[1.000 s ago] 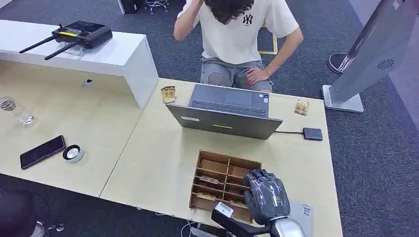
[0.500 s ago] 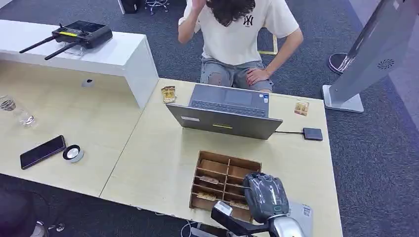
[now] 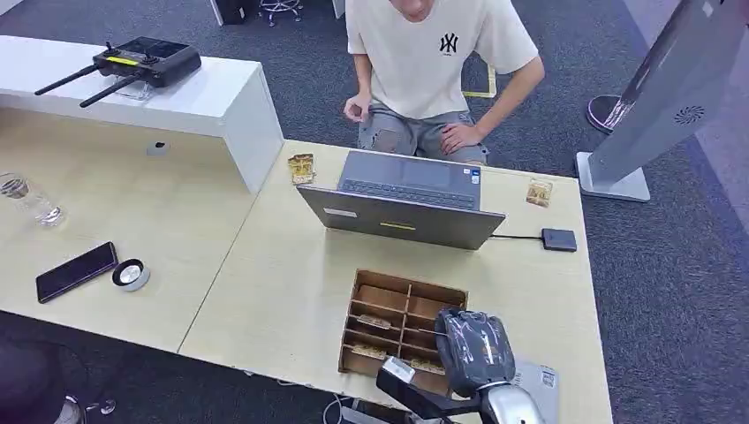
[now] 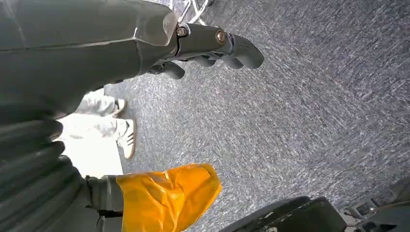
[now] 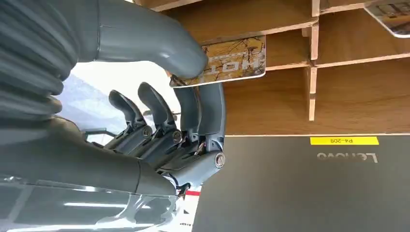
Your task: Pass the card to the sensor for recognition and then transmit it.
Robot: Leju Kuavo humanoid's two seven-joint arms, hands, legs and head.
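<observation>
The right hand (image 3: pixel 475 351) is seen in the head view over the near right corner of the wooden tray (image 3: pixel 389 291), knuckles up. In the right wrist view a card (image 5: pixel 232 60) is pinched between the thumb (image 5: pixel 159 46) and the fingers (image 5: pixel 203 111) curled beneath it. About half of the card lies under the thumb; the printed half juts out past the fingertips, over the tray's dividers. Whether the card has been lifted clear of its slot or is resting on a divider cannot be told.

The card's long axis is judged to run on from the thumb, its free end pointing away from the palm to the left across the tray. In the wrist view the laptop's grey lid (image 5: pixel 300 188) is seen just beyond the tray's far wall.

The sensor is taken to be the small black box (image 3: pixel 558 239) cabled to the laptop; this is a guess, since nothing marks it. It lies beyond the hand and to its right, past the tray, near the table's right edge. The coming move is judged to turn on that line: a lift out of the tray, then a carry forward and right. The right hand is much the nearer.

The left hand (image 4: pixel 212 46) is seen hanging over grey carpet, its fingers loosely curled and apart, with nothing in them.

A person (image 3: pixel 433 62) is seated behind the laptop, well apart from the tray.
</observation>
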